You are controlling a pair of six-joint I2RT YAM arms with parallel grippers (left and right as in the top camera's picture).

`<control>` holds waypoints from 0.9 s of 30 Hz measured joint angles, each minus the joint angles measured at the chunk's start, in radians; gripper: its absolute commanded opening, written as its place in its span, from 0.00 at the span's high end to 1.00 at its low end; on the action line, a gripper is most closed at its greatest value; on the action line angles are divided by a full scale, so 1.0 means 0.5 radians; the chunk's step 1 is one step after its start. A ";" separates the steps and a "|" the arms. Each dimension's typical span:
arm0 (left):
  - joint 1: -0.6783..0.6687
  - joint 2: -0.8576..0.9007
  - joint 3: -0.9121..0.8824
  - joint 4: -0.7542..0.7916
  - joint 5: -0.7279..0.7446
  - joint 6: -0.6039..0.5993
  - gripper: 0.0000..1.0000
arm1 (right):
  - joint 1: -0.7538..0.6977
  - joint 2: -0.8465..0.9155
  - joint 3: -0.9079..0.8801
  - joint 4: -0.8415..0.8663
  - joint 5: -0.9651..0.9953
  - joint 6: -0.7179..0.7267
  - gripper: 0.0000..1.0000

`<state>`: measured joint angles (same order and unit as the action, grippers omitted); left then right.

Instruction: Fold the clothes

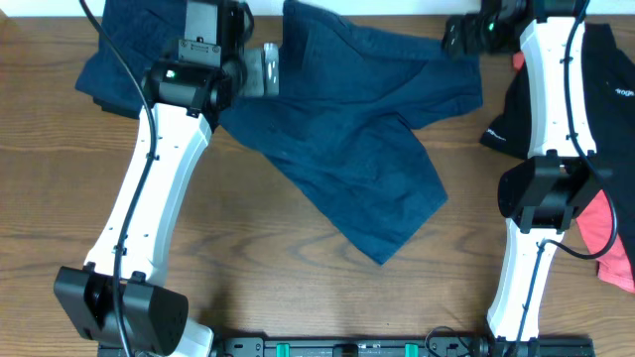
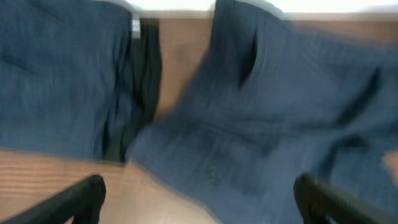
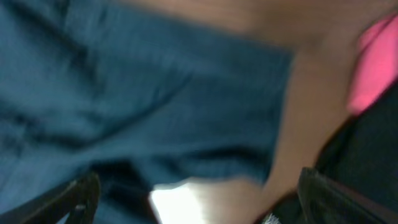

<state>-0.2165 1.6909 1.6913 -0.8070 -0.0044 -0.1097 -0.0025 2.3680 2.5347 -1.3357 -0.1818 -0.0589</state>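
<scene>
Overhead gives the whole layout. A bunched navy piece [image 1: 111,69] lies at the far edge, left of the trousers [image 1: 367,149], partly under the left arm [image 1: 149,188]. That arm rises from its base at the near left corner of the table [image 1: 298,288] and slants up to the trousers' left edge. Its wrist is turned so that the left gripper [image 1: 270,67] points right, over the cloth. The trousers spread across the far middle, one leg running toward the near right. Right of them the right arm [image 1: 541,119] stands almost straight up the frame and bends left at the top. This puts the right gripper [image 1: 454,38] at the trousers' far right corner. Right of the trousers, partly under that arm, lies the black and coral shirt [image 1: 605,89].

Left wrist view, blurred, adds what overhead hides. The fingers [image 2: 81,196] stand wide apart with nothing between them. Beyond them is navy cloth on both sides of a bare strip of wood. A dark waistband [image 2: 144,81] and a small white label [image 2: 135,25] edge the left-hand cloth. Which piece is which I cannot tell.

Right wrist view, more blurred, shows its fingers [image 3: 329,199] also spread wide and empty. They are over a navy edge, with wood and then shirt to the right.

Bare wood lies on the near side of the trousers, between the two arms.
</scene>
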 measured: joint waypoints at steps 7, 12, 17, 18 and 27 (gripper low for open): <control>0.105 0.190 -0.037 -0.172 0.000 0.075 0.02 | 0.085 0.000 0.000 -0.327 -0.194 0.003 0.01; 0.232 0.448 -0.053 -0.072 0.063 0.191 0.02 | 0.193 0.000 0.000 -0.349 -0.232 -0.014 0.09; 0.327 0.668 -0.057 0.112 0.166 0.385 0.02 | 0.322 -0.002 0.000 -0.453 -0.242 -0.088 0.16; 0.343 0.703 -0.057 0.143 0.179 0.423 0.02 | 0.349 -0.004 0.000 -0.478 -0.244 -0.107 0.19; 0.439 0.801 -0.058 0.249 0.370 0.706 0.00 | 0.507 -0.042 0.000 -0.535 -0.239 -0.163 0.27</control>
<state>0.0029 2.0914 1.6623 -0.6823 0.1806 0.2432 0.2512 2.3470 2.5347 -1.6032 -0.3012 -0.1402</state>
